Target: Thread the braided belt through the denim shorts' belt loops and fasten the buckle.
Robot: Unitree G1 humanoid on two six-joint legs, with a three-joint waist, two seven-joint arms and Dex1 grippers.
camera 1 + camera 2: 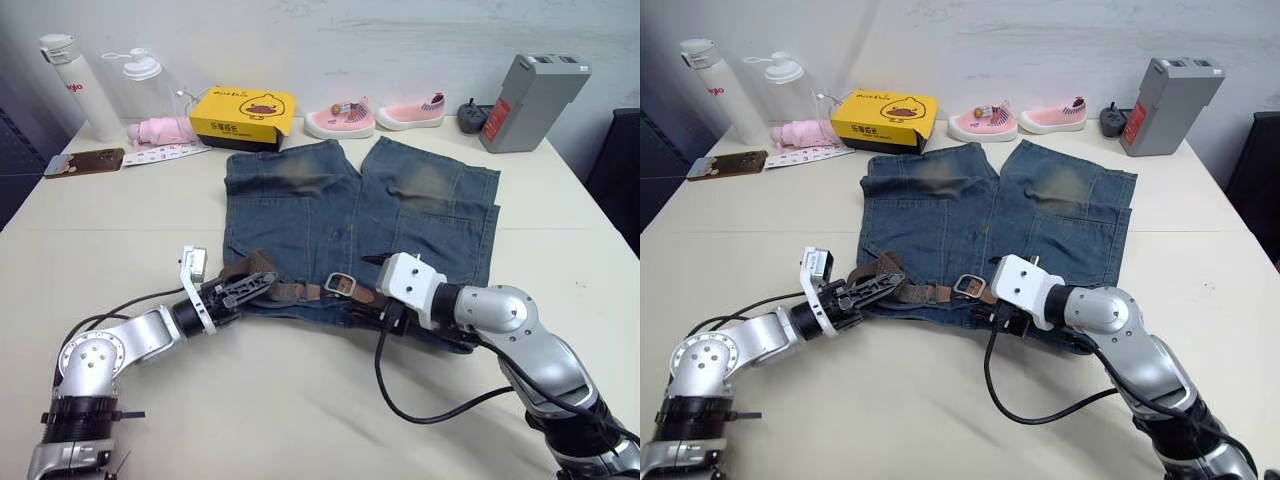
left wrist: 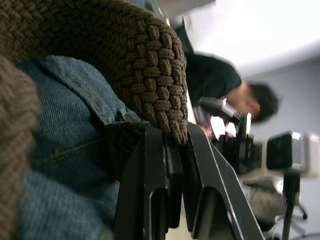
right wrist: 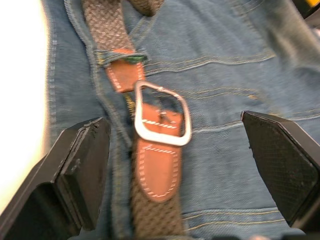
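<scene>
Shorts (image 1: 350, 200) lie mid-table, belt (image 1: 300, 292) along the waistband nearest me. My left gripper (image 1: 247, 290) pinches the floppy braid; right gripper (image 3: 175, 165) gapes wide over the buckle (image 3: 162, 115). I'd grab the stiffer leather tab.

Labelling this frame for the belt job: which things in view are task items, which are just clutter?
Job:
- denim shorts
- braided belt, along the waistband
- buckle
- left gripper, shut on the belt
- right gripper, open over the buckle

Lying about:
- yellow box
- pink shoes
- two bottles
- grey battery pack
- phone
</scene>
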